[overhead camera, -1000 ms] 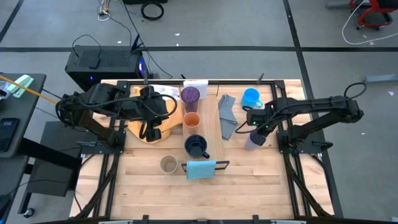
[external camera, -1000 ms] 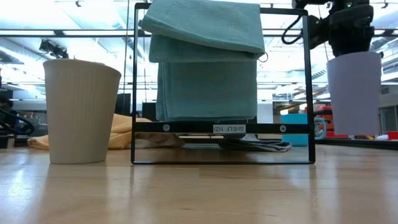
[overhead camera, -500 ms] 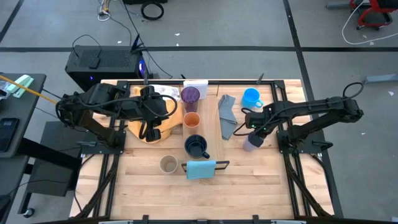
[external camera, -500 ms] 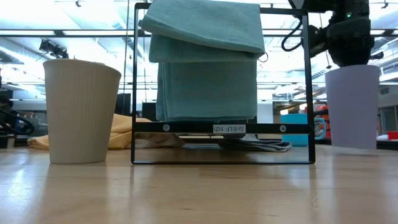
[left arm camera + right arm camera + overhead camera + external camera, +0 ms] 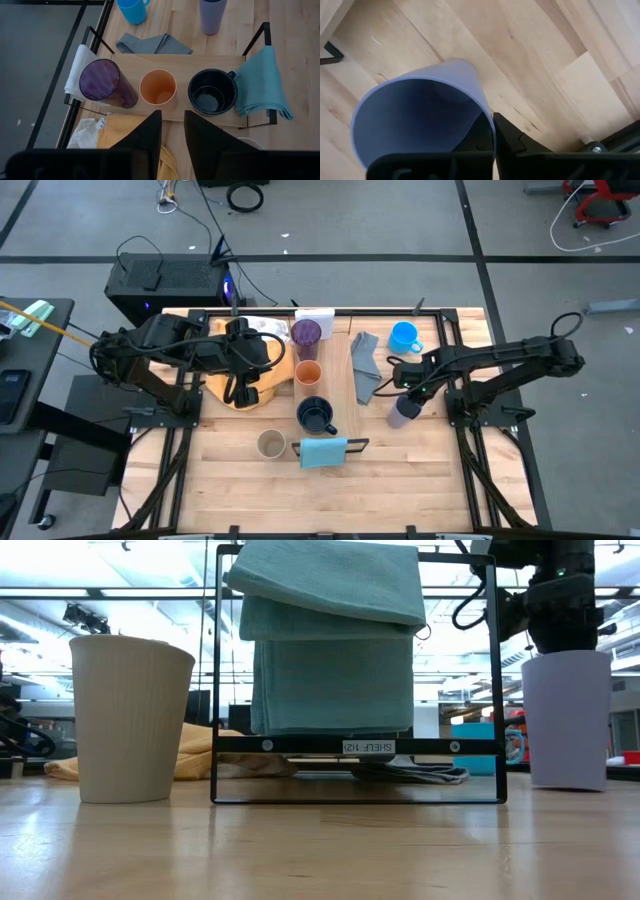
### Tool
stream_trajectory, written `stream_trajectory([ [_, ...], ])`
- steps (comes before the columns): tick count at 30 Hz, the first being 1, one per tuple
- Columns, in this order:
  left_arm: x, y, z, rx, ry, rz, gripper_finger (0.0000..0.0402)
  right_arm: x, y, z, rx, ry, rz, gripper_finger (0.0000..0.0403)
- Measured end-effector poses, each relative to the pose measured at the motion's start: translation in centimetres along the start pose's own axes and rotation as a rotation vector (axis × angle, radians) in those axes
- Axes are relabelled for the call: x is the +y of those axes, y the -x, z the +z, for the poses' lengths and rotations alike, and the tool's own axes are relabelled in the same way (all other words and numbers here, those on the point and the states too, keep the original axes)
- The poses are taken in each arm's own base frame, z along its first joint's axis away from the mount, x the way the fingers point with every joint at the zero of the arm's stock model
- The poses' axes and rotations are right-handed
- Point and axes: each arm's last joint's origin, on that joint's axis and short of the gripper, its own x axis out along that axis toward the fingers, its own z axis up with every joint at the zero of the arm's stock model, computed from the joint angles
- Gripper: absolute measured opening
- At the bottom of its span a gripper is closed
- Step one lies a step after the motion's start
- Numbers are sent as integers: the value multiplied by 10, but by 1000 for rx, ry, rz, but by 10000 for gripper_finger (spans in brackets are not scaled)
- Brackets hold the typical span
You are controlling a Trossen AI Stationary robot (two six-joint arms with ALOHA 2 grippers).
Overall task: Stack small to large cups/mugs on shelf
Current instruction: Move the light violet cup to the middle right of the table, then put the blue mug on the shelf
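On the shelf (image 5: 332,380) stand the dark purple tumbler (image 5: 306,334), the orange cup (image 5: 309,373) and the navy mug (image 5: 315,415), each on its base. They also show in the left wrist view (image 5: 106,82). The beige cup (image 5: 270,444) and the bright blue mug (image 5: 404,336) stand on the table. My right gripper (image 5: 410,393) is shut on the lavender cup (image 5: 403,412), right of the shelf. My left gripper (image 5: 243,390) hovers over the yellow cloth (image 5: 225,385), slightly open and empty. My right gripper pinches the lavender cup's wall at its rim (image 5: 490,120), one finger inside the cup and one outside. The fingers come from above, pointing down. The cup is upright, mouth up. Its base (image 5: 567,784) is at table level; whether it rests there I cannot tell.
A grey cloth (image 5: 365,365) lies between the shelf and the lavender cup. A white cloth (image 5: 313,315) hangs at the shelf's far end and a light-blue cloth (image 5: 322,451) at its near end. Bare tabletop (image 5: 420,470) lies near the front right.
My right gripper has carried the lavender cup toward the table's near edge, slightly left and down. The cup has stayed upright and has sunk from clear of the table to table level.
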Motion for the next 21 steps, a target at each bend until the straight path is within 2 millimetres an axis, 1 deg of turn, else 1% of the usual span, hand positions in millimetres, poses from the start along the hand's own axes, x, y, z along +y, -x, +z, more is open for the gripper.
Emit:
stream_trajectory([
  [7,0,0,0,0,0,0,89,2,4,2,-11,4,12,5],
  [9,0,0,0,0,-1,0,87,3,5,2,-3,6,30,19],
  [16,0,0,-1,13,-8,3,88,8,17,6,-20,18,80,89],
  [19,0,0,-2,19,-11,4,92,8,21,6,-14,4,84,106],
  [21,0,0,-2,21,-12,4,94,9,28,6,-9,-3,89,111],
])
